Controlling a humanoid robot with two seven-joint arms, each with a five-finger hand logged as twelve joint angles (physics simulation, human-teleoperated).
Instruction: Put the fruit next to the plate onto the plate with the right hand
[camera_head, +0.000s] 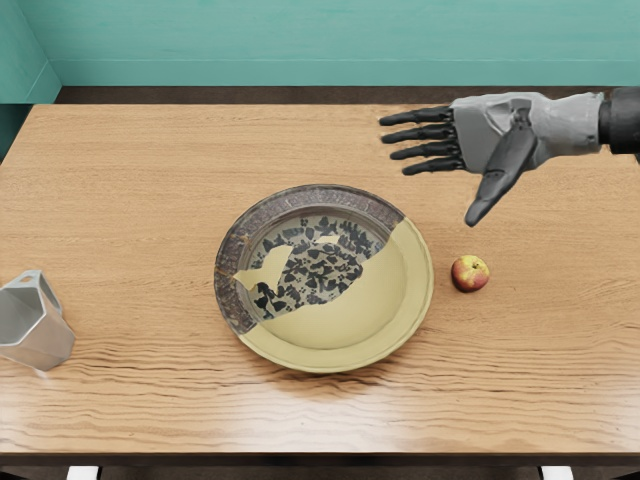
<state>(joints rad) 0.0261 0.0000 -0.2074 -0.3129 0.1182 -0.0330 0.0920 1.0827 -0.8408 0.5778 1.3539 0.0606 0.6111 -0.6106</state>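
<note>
- Your right hand (488, 135) hovered above the counter (150, 180), fingers (420, 134) spread, holding nothing.
- The apple (470, 272) sat untouched just beside the plate (422, 290).
- It was judged light, firm and liable to roll; you were advised to grip across its middle.

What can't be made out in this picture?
Head view:
- Left arm: outside the frame altogether.
- Right hand: its arm is cut off by the right edge.
- Grey cup: partly cut off by the left edge.
- Apple: too small to show its stem; its underside is hidden against the table.

No readable text, no labels or brands, no numbers or signs
</note>
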